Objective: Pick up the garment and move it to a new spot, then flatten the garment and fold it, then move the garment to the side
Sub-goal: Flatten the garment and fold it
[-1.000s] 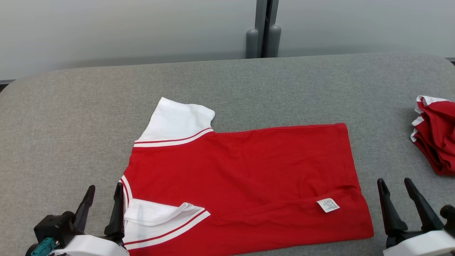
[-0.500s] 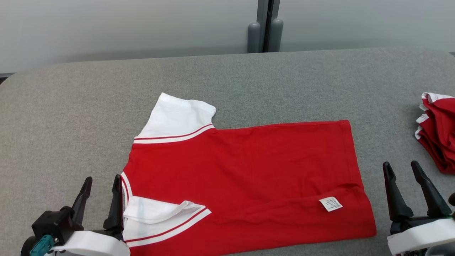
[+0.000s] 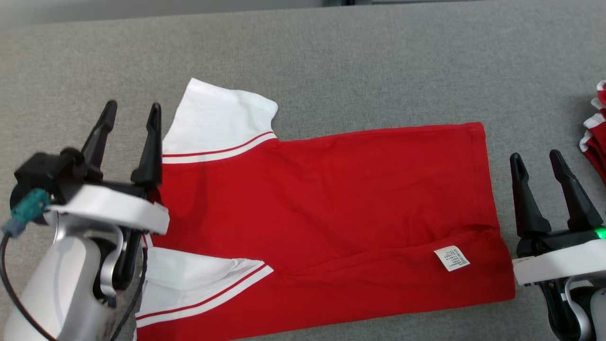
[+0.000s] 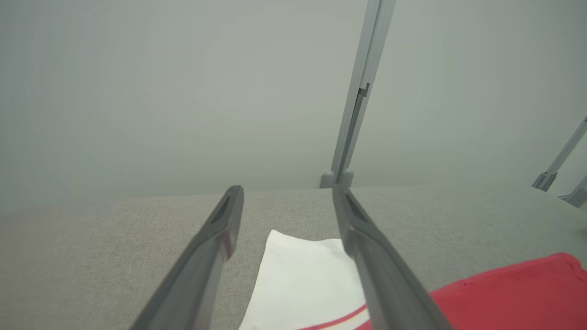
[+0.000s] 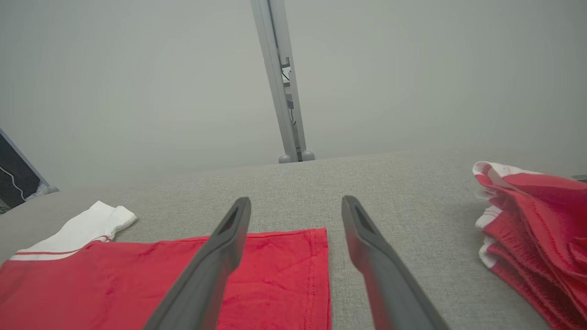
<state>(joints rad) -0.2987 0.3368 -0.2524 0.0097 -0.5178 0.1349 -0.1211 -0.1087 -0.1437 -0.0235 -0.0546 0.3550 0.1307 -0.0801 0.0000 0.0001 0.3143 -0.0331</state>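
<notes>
- Garment (image 3: 331, 203): a red shirt with white sleeves, spread flat at the centre of the grey table (image 3: 355, 57), collar end toward 9 o'clock and hem toward 3 o'clock in the head view.
- Far sleeve (image 3: 220, 121): lies flat at the shirt's 10 o'clock.
- Near sleeve (image 3: 189, 279): lies at 8 o'clock, partly folded over itself.
- Care label (image 3: 452, 258): white, lying on the red cloth at 4 o'clock, near the hem.
- Left gripper (image 3: 133, 108): at the shirt's 9 o'clock beside the shoulder edge, fingers spread apart and empty, tips pointing to 12 o'clock; it does not touch the cloth.
- Right gripper (image 3: 535, 157): at 3 o'clock, just beyond the hem over bare table, fingers likewise spread and empty.
- Stack of red-and-white garments (image 3: 597, 137): at 2 o'clock, at the table's right edge, apart from the shirt.
- Grey post (image 4: 357, 91): upright behind the table's far edge, at 12 o'clock.
</notes>
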